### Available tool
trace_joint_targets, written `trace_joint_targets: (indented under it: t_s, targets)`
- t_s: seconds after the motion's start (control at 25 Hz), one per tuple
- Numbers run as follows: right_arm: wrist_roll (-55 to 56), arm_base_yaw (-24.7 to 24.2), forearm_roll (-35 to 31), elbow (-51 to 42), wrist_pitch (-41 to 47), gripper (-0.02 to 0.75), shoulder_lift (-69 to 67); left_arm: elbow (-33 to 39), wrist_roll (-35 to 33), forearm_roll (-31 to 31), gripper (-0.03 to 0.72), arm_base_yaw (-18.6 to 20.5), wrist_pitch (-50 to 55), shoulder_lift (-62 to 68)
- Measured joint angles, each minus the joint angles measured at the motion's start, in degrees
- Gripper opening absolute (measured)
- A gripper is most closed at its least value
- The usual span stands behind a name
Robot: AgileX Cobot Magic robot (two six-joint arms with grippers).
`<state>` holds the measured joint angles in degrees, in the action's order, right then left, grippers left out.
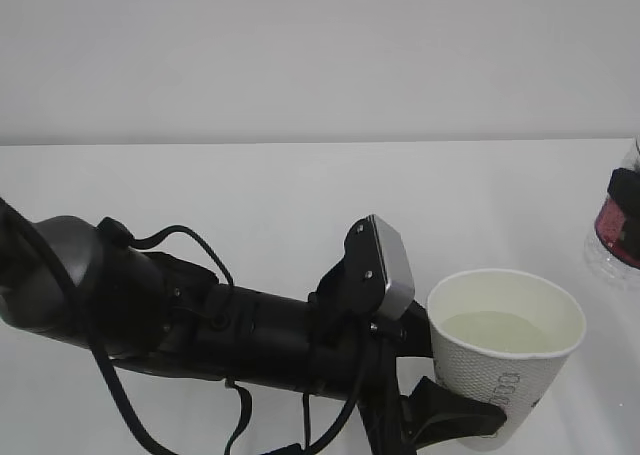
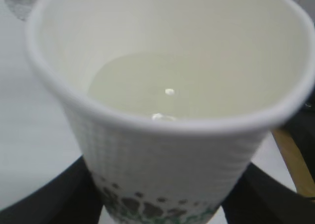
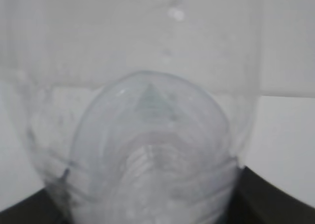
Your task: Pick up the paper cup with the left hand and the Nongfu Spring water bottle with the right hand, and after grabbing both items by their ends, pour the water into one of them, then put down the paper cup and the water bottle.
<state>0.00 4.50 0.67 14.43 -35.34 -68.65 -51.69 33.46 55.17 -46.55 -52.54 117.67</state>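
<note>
Lower right, your left hand (image 1: 450, 415) grips the cup (image 1: 505, 360) with water (image 1: 497, 332); far right, right hand (image 1: 628, 200) clamps the bottle (image 1: 612, 237).

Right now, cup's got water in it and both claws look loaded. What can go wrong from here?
1. The paper cup holds water, and the left claw grips it low on its thin wall. Squeezing or tilting it on the way down could slop water over the rim.
2. The Nongfu Spring water bottle sits at the frame edge in the right claw, clamped near its base. I can't see its mouth, so leftover water may dribble if it stays tilted.
</note>
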Motion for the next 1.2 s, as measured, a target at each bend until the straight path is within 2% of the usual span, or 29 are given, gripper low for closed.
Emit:
trace_joint_targets:
  t_s: [1.2]
  targets:
    - [4.2, 0.0, -1.3, 0.8, -14.1, 0.421, -18.3, 0.0, 0.0, 0.0, 0.492, 0.0, -0.2, 0.0]
